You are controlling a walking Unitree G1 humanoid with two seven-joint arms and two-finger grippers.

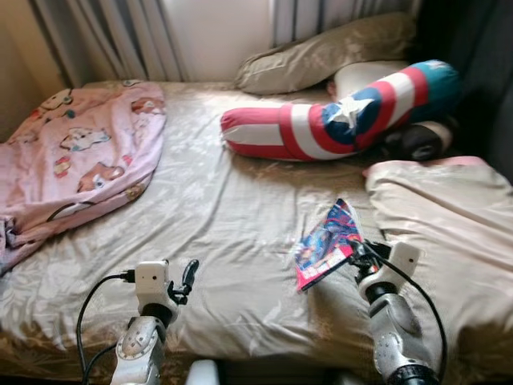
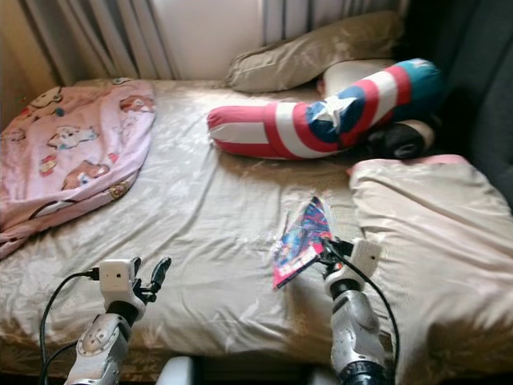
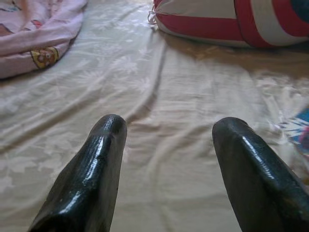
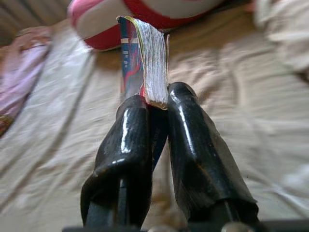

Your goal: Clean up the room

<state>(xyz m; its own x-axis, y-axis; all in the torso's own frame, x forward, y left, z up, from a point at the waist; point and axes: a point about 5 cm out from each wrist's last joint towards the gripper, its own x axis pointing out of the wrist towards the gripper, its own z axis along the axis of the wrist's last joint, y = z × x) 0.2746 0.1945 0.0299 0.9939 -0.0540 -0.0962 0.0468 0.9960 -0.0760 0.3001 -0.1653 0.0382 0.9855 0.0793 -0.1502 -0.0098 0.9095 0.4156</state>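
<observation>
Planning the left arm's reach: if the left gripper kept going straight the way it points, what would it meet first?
Likely bare bedsheet first; the open left gripper aims low across it. Beyond lies the striped bolster pillow, though depth is unclear.

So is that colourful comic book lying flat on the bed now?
No. The colourful comic book is lifted and tilted, pinched by the right hand.

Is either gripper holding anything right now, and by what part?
The right gripper is shut on the comic book, pinching it by a corner near its page edge. The left gripper is open over the bedsheet, holding nothing.
</observation>
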